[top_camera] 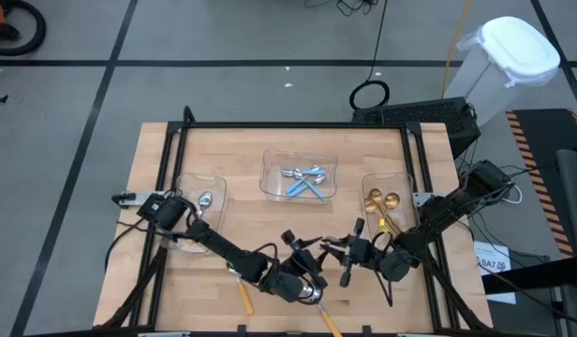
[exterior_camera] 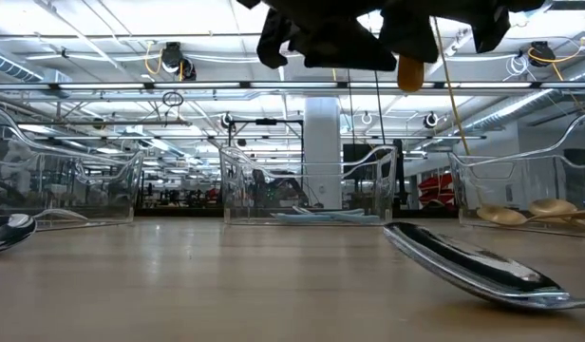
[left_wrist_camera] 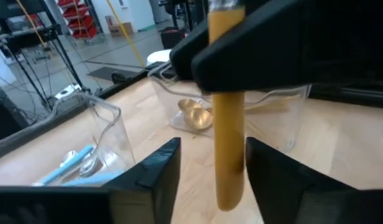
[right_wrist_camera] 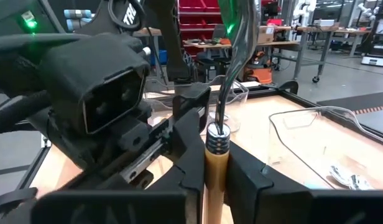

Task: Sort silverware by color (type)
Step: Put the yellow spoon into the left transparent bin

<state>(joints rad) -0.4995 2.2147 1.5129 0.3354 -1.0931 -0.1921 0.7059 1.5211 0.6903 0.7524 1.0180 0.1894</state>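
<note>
My right gripper (right_wrist_camera: 215, 171) is shut on an orange-handled spoon (left_wrist_camera: 227, 124) above the near middle of the table. The spoon stands upright, silver neck (right_wrist_camera: 232, 68) up. My left gripper (left_wrist_camera: 210, 165) is open, a finger on each side of the handle's lower end; whether one touches it I cannot tell. In the high view both grippers meet, left (top_camera: 312, 276) and right (top_camera: 347, 262). Blue-handled spoons (top_camera: 305, 180) lie in the middle tray, gold ones (top_camera: 382, 200) in the right tray, and one spoon (top_camera: 204, 199) in the left tray. My right gripper pinches the orange handle's upper part (right_wrist_camera: 215, 155), just below the silver collar, between its two fingers. The fingers come in level and lie across the handle. The spoon is lifted clear and upright, its free handle end (left_wrist_camera: 229, 199) hanging below the fingers.
Three clear trays stand across the table's far half: left (top_camera: 187, 183), middle (top_camera: 270, 168), right (top_camera: 406, 180). Loose orange-handled spoons lie near the front edge (top_camera: 243, 295) (top_camera: 330, 323); one shows close in the low view (exterior_camera: 473, 266). Bare wood lies between trays and arms.
</note>
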